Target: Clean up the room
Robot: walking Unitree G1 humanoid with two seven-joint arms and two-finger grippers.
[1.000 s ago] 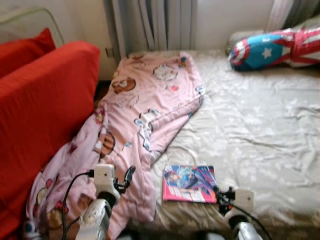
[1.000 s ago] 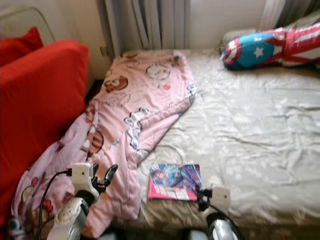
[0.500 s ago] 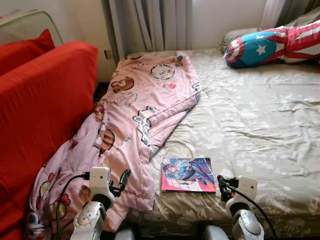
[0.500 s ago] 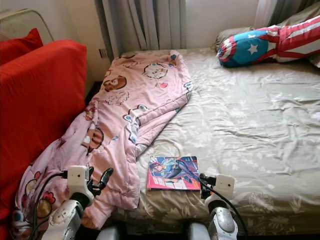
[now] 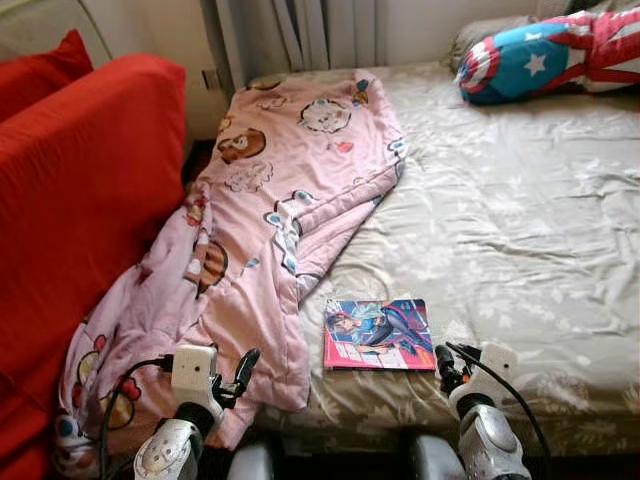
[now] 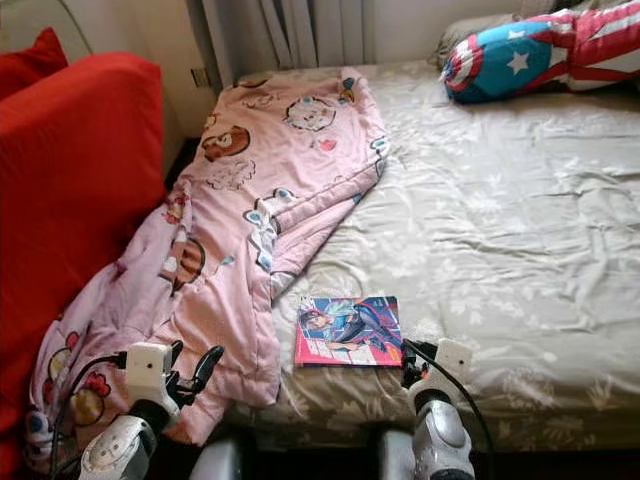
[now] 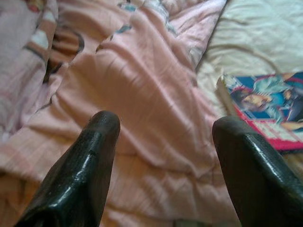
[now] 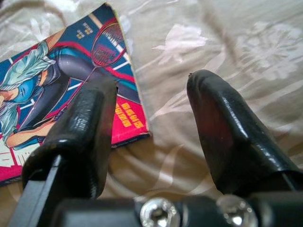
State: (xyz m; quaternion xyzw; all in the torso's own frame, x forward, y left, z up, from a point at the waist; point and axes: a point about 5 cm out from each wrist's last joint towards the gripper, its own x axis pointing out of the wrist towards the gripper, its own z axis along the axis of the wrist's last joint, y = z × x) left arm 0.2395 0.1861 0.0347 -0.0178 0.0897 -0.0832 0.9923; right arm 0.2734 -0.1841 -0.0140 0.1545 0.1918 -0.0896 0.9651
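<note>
A pink cartoon-print blanket (image 5: 275,215) lies crumpled along the bed's left side and hangs over its front edge. A colourful magazine (image 5: 378,335) lies flat on the beige sheet near the front edge. My left gripper (image 5: 240,370) hovers open just over the blanket's hanging end; in the left wrist view the left gripper (image 7: 161,127) has pink cloth between its spread fingers, and I cannot tell whether they touch it. My right gripper (image 5: 450,362) is open beside the magazine's right corner; in the right wrist view the right gripper (image 8: 151,80) straddles that corner (image 8: 128,94), holding nothing.
A red sofa (image 5: 75,200) stands close along the bed's left side. A red, white and blue star pillow (image 5: 545,55) lies at the head of the bed (image 5: 520,220). Curtains (image 5: 300,30) hang behind.
The camera has tipped down and the picture has sharpened, so the whole scene sits higher in frame. Both grippers keep their places by the blanket and the magazine, still open.
</note>
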